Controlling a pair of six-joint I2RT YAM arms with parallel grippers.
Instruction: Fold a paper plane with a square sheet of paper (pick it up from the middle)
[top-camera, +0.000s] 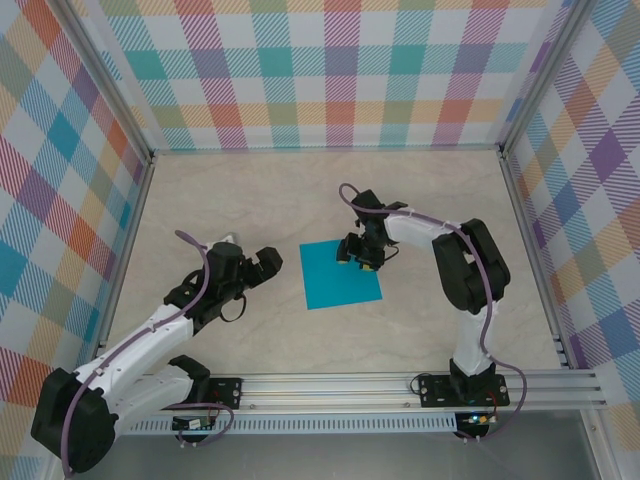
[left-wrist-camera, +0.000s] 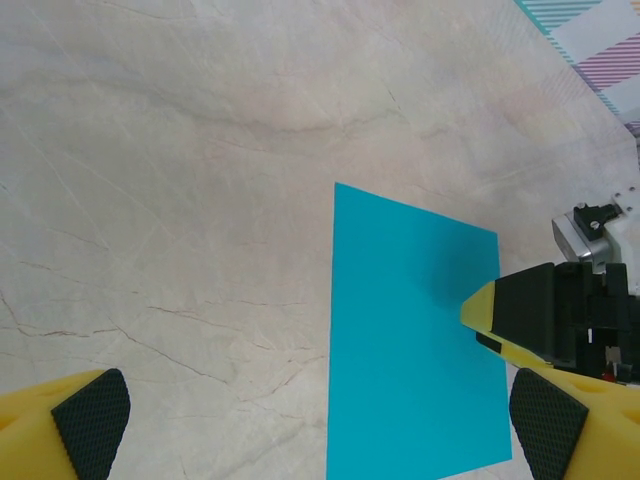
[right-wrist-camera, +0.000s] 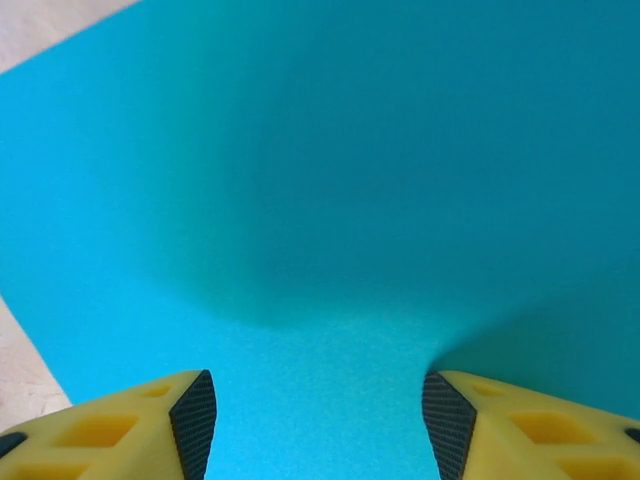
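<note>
Position check: square sheet of paper (top-camera: 335, 285) flat on desk (top-camera: 250, 200), centre, unfolded. Your right gripper (top-camera: 358, 255) low over its far-right part, jaws apart, clamping nothing. Your left gripper (top-camera: 262, 262), jaws wide, just left of sheet. Right arm nearer; sheet's middle lies near-left of it.

A pale beige tabletop (top-camera: 230, 190) with thin brownish veins, like marble, lies flat. Walls (top-camera: 330, 70) in pastel plaid of teal, orange, purple and yellow stand at the back and at both sides, framed by silver metal posts (top-camera: 112, 105). A slotted aluminium rail (top-camera: 350, 385) runs along the near edge. Below it lies a grey strip (top-camera: 330, 455), possibly floor.
</note>
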